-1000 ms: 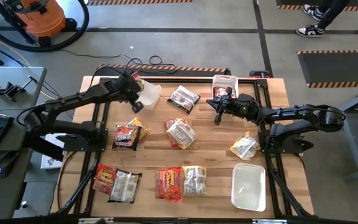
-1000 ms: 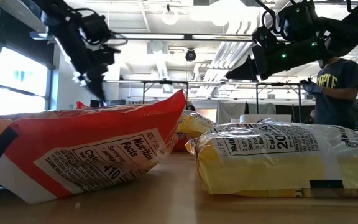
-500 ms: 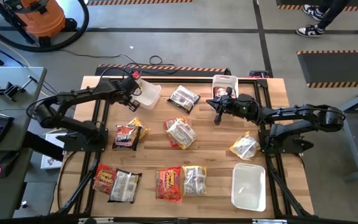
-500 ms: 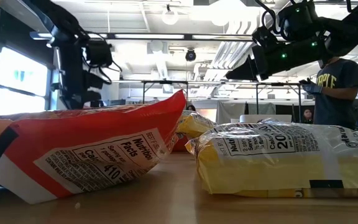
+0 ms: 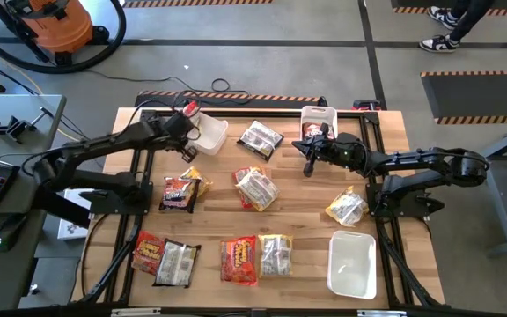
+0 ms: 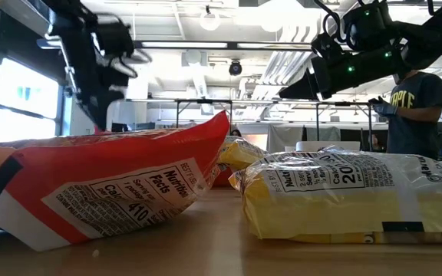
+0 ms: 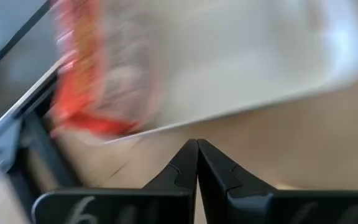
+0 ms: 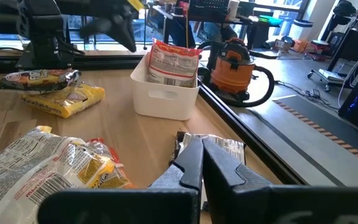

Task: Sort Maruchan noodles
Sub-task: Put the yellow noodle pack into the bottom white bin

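Several Maruchan packets lie flat on the table: a dark one (image 5: 260, 138), yellow-white ones (image 5: 256, 187) (image 5: 346, 209), and red and silver ones along the near edge (image 5: 238, 260). A red-orange packet (image 8: 173, 62) stands in the far-left white bin (image 5: 211, 134). Another packet (image 5: 311, 130) sits in the far-right bin (image 5: 318, 117). My left gripper (image 5: 187, 145) hovers shut beside the far-left bin, and its wrist view is blurred. My right gripper (image 5: 309, 167) is shut in the air near the far-right bin and holds nothing.
A third white bin (image 5: 352, 262) sits at the near right corner. Bare wood shows between the packets mid-table. An orange vacuum (image 5: 55, 22) stands on the floor beyond the far left corner. A person in a dark shirt (image 6: 417, 115) stands behind the table.
My left arm has swung about beside the far-left bin. Its gripper shifted a little toward the table's left edge and changed its tilt. The right arm and the packets on the table kept still.
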### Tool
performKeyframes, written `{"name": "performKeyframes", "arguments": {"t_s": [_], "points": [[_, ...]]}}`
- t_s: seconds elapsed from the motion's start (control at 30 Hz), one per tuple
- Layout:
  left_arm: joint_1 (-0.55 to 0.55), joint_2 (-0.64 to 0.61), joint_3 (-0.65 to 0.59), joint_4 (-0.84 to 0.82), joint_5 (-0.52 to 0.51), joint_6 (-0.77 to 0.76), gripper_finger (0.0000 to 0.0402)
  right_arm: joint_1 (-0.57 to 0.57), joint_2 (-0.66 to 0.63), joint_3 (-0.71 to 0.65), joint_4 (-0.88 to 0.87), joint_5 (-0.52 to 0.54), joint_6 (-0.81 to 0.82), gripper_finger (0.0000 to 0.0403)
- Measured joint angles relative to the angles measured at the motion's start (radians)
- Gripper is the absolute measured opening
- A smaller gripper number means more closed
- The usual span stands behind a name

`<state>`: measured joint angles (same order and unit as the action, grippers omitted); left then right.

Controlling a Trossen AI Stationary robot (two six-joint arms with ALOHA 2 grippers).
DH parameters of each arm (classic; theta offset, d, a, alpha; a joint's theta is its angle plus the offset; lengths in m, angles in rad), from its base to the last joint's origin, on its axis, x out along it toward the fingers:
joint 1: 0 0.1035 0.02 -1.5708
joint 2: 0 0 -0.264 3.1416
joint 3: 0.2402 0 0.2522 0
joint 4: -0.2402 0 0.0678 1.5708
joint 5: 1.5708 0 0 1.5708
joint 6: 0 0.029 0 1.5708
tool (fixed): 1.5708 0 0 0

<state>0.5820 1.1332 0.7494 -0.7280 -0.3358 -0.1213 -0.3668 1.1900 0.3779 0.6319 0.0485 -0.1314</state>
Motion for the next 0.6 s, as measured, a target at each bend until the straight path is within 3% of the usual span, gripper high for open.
{"name": "performKeyframes", "arguments": {"t_s": [0.2,0.47,0.6], "points": [[-0.182,-0.055,-0.012,0.094,0.050,0.024,0.0000,0.000,0.000,0.000,0.001,-0.013,0.000,0.0000],[-0.348,-0.019,-0.285,0.826,0.315,0.036,0.0001,0.000,0.000,0.000,0.039,-0.053,0.039,0.0000],[-0.396,0.021,-0.307,0.930,0.325,0.045,0.0016,0.000,0.000,0.000,0.053,-0.053,0.067,0.0000]]}}
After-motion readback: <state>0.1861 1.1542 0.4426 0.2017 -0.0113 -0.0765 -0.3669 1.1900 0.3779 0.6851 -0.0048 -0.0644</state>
